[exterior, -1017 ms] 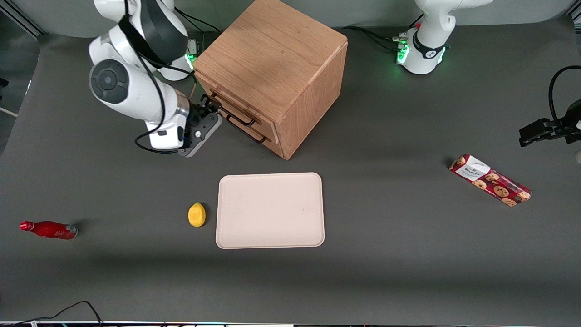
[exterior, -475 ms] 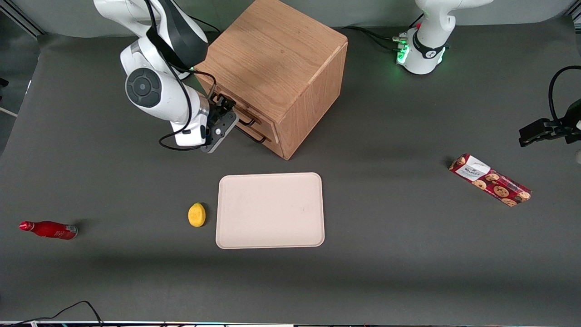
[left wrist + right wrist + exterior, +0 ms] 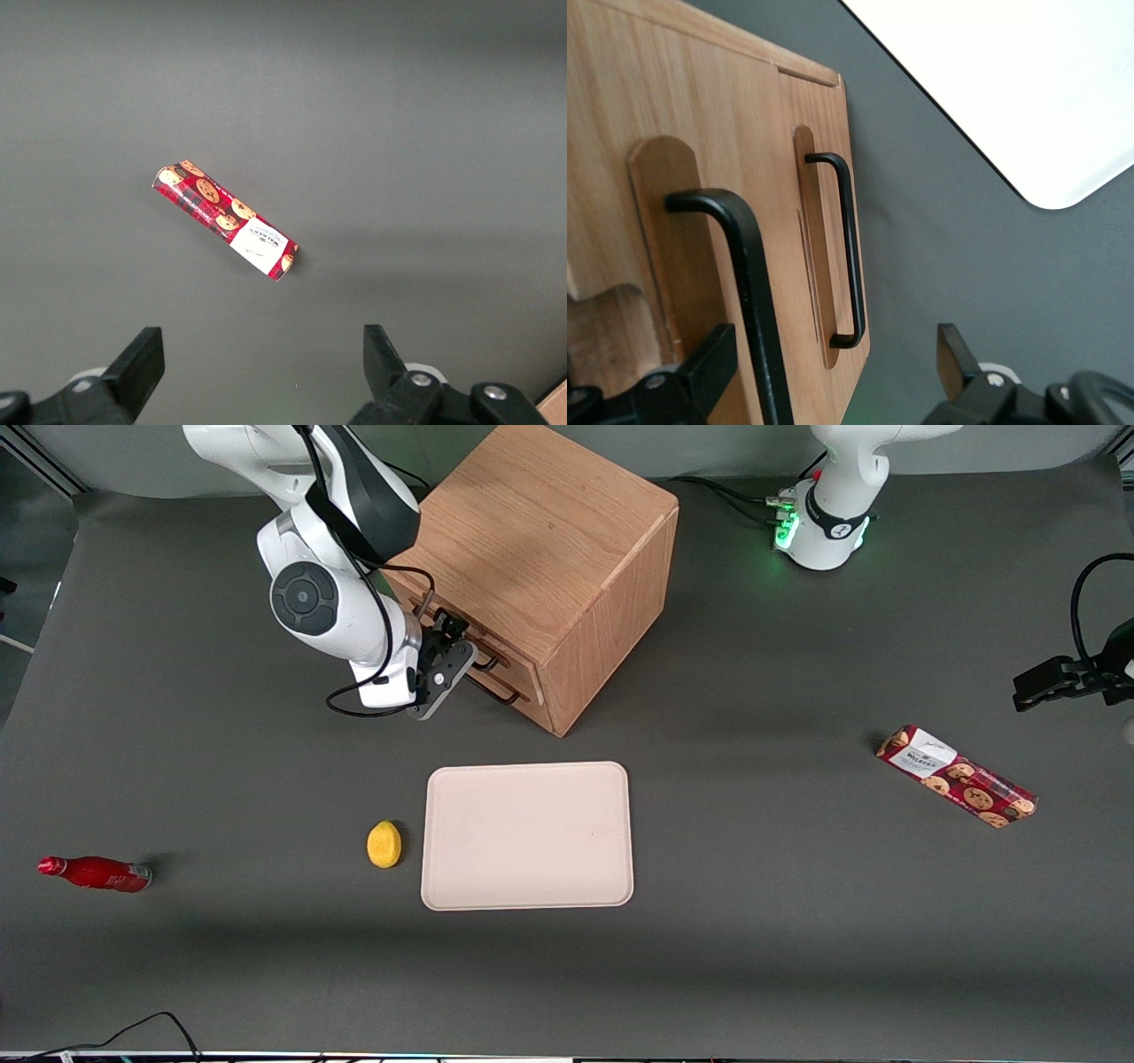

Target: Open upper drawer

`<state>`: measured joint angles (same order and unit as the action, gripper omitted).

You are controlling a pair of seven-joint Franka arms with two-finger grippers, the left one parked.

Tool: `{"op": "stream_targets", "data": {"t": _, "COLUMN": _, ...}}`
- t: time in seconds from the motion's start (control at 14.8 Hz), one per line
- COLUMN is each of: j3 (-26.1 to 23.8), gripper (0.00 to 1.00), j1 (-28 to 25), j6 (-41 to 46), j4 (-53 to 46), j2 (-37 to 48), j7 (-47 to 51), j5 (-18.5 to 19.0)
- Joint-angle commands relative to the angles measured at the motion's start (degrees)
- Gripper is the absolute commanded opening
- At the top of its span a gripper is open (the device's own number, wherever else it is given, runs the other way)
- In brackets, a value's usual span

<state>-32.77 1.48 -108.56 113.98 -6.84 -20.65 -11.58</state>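
My claw [image 3: 446, 654] has swung in across the upper part of the front view to the cabinet [image 3: 540, 540]. Its fingers now stand spread around the black handle [image 3: 749, 283] of the upper drawer [image 3: 620, 204], not yet clenched. The upper drawer still sits flush in the cabinet, so I judge closing and pulling come next.

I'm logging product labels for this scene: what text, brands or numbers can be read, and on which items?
Cookie package: white label with print, too blurred to read.
Red bottle: pale markings, too small to read.
Cabinet, upper drawer, tray, lemon: no text.
The gripper, open, sits at the upper drawer's handle; no lettering.
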Motion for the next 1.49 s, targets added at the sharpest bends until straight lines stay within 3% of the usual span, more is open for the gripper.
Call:
{"op": "stream_targets", "data": {"t": 0.0, "j3": 0.2, "gripper": 1.00, "j1": -0.1, "j6": -1.5, "j4": 0.9, "j2": -0.4, "j7": -2.6, "j5": -1.3}}
{"op": "stream_targets", "data": {"t": 0.88, "j3": 1.1, "gripper": 1.00, "j1": 0.2, "j6": -5.9, "j4": 2.3, "j2": -2.4, "j7": -2.6, "j5": 1.1}}
{"op": "stream_targets", "data": {"t": 1.42, "j3": 4.8, "gripper": 1.00, "j1": 0.5, "j6": -7.5, "j4": 1.2, "j2": -3.2, "j7": -2.6, "j5": 4.2}}
